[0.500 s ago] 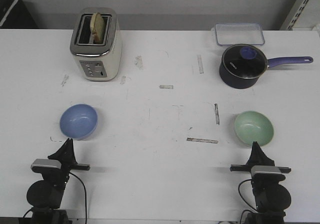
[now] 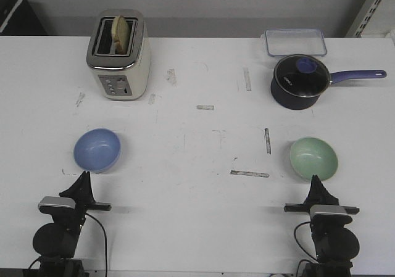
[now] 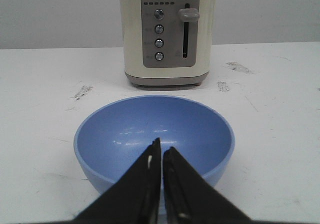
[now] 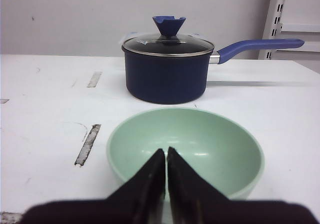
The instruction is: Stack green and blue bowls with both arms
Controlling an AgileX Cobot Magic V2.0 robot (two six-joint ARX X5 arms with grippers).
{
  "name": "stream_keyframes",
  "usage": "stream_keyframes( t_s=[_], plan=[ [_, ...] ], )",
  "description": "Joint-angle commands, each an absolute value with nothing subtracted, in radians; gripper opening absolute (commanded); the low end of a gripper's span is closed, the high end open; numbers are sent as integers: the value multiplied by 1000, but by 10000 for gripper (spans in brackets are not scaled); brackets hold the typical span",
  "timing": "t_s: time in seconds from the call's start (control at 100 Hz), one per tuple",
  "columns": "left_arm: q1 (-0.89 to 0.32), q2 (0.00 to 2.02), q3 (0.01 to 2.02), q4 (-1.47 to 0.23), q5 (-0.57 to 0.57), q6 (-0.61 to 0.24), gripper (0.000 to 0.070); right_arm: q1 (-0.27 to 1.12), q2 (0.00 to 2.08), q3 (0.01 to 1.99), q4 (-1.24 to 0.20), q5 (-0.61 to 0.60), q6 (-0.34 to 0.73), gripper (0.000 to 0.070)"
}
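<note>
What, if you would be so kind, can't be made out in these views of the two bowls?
- Blue bowl: near rim hidden by the left gripper, left wrist view.
- Green bowl: near rim hidden by the right gripper, right wrist view.
- Toaster: top cut off, left wrist view.

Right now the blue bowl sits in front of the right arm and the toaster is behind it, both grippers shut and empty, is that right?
Not quite. The blue bowl sits before the left gripper, as the front view shows; the right gripper faces the green bowl. The toaster behind it and the shut, empty grippers are right.
</note>
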State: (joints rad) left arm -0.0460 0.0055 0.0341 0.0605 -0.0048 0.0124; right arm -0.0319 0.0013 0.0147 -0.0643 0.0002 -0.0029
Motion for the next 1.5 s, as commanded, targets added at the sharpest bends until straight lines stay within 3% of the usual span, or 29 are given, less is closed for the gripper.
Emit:
stream_keyframes(
  t_s=[0.0, 0.54, 0.92, 1.04, 1.19, 1.43, 1.49],
  plan=[
    [-45, 3, 14, 77, -7, 10, 1, -32, 1, 13, -52, 0, 4, 0],
    [-45, 3, 14, 81, -7, 11, 1, -32, 1, 13, -50, 6, -1, 0],
    [-45, 3, 14, 81, -7, 11, 1, -33, 1, 72, 208, 27, 3, 0],
    [-45, 3, 14, 81, -7, 11, 1, -33, 2, 167, 220, 27, 2, 0],
    [-45, 3, 14, 81, -7, 11, 1, -33, 68, 354, 128, 27, 2, 0],
    [-45, 3, 14, 81, -7, 11, 1, -33, 353, 764, -167, 81, -36, 1],
    [-45, 3, 14, 80, -7, 11, 1, -33, 439, 857, -267, 81, -36, 30]
  ],
)
